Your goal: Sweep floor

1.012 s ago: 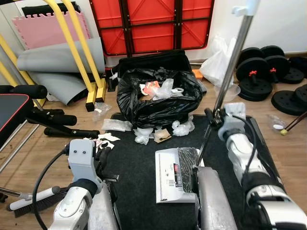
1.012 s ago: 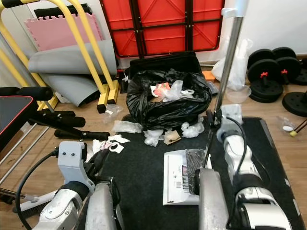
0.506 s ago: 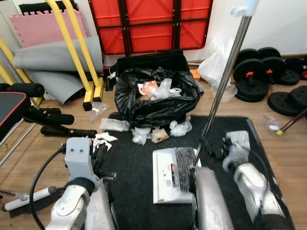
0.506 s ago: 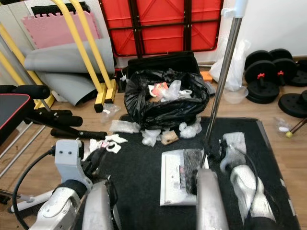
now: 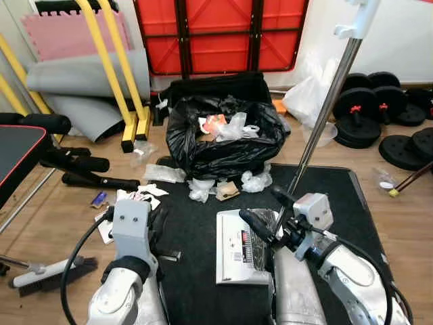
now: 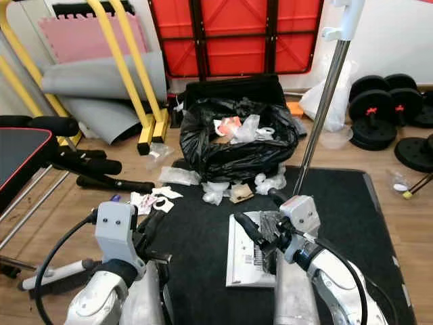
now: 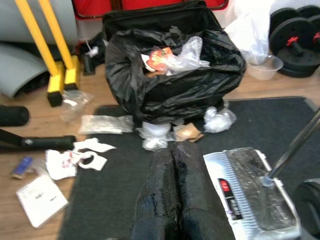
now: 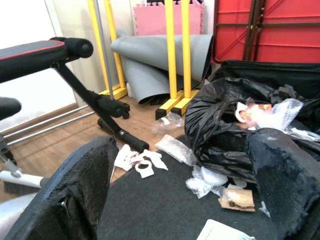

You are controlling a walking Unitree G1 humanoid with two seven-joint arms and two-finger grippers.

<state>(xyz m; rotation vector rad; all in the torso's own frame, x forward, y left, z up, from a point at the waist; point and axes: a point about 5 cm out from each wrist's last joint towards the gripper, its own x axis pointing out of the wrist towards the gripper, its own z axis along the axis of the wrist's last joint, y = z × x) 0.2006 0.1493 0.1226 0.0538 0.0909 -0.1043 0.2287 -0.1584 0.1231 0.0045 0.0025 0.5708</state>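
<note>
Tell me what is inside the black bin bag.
The crumpled black plastic bin bag holds clear plastic wrap and an orange-and-white wrapper on top. Anything deeper is covered.

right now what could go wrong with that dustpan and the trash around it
The right gripper is open beside the dustpan pole and not holding it, so the upright pole might tip. The black trash bag is open, and scraps at its base could scatter if nudged. The brush lies to the left of the shut left gripper.
</note>
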